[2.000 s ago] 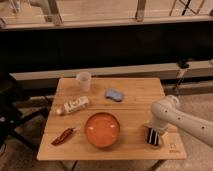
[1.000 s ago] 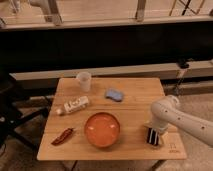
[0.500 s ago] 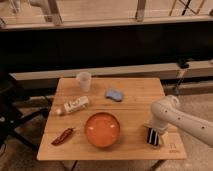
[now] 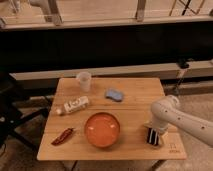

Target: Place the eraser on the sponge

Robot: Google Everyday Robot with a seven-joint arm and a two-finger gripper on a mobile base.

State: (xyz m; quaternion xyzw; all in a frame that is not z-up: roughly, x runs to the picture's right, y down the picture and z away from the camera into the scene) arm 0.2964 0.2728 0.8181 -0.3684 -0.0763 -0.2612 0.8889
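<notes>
From my station the table (image 4: 135, 102) read as pale planked wood with a soft matt finish. The arm (image 4: 172, 116) wore a smooth white plastic shell, faintly glossy. Its gripper (image 4: 154, 131) sat low over the table's front right corner, at the eraser (image 4: 153, 137), whose black body looked matt with pale stripes. The sponge (image 4: 114, 94) looked soft and light blue, without shine. The bowl (image 4: 102, 129) was smooth orange with a dull gleam, plastic by its look. The cup (image 4: 84, 81) seemed translucent plastic, the bottle (image 4: 75, 105) white plastic, and the red chili-shaped thing (image 4: 63, 136) slightly glossy.
</notes>
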